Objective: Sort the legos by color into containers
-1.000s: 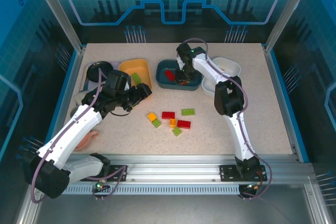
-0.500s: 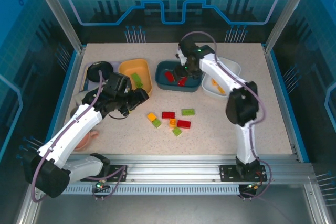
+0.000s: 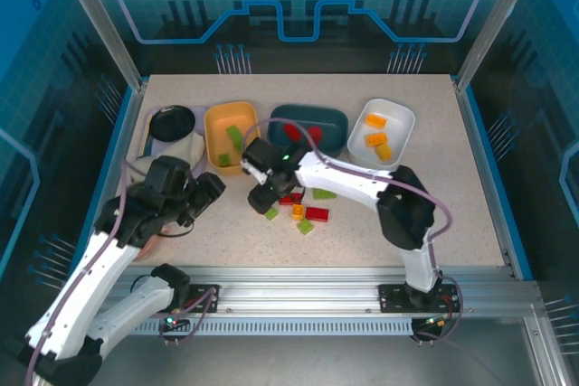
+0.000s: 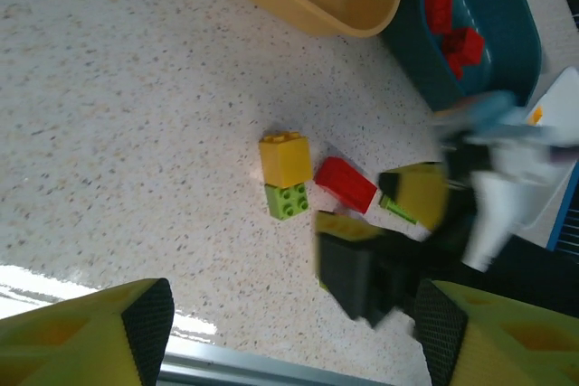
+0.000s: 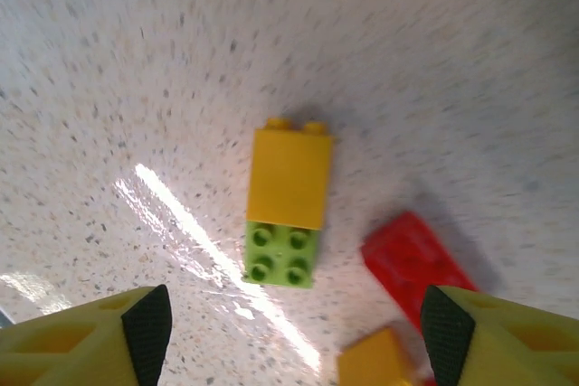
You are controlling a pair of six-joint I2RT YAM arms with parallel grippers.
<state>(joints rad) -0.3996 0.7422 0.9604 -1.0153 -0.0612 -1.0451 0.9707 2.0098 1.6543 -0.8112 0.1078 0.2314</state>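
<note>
Both: wide, empty
Right hand (image 3: 264, 189): swung from teal tub (image 3: 312, 115) to yellow brick (image 5: 289, 178) at pile's 9 o'clock
Left hand (image 3: 210, 189): pulled back toward 7 o'clock
Meaning: red drop looks done, next pick starting

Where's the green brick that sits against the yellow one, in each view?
Top external: green brick on the table, left of centre, just below the right gripper.
Left wrist: mid-picture, directly under the yellow brick.
Right wrist: centre, slightly low, touching the yellow brick.
Shared landmark: the yellow brick, flush against it in both wrist views.
</note>
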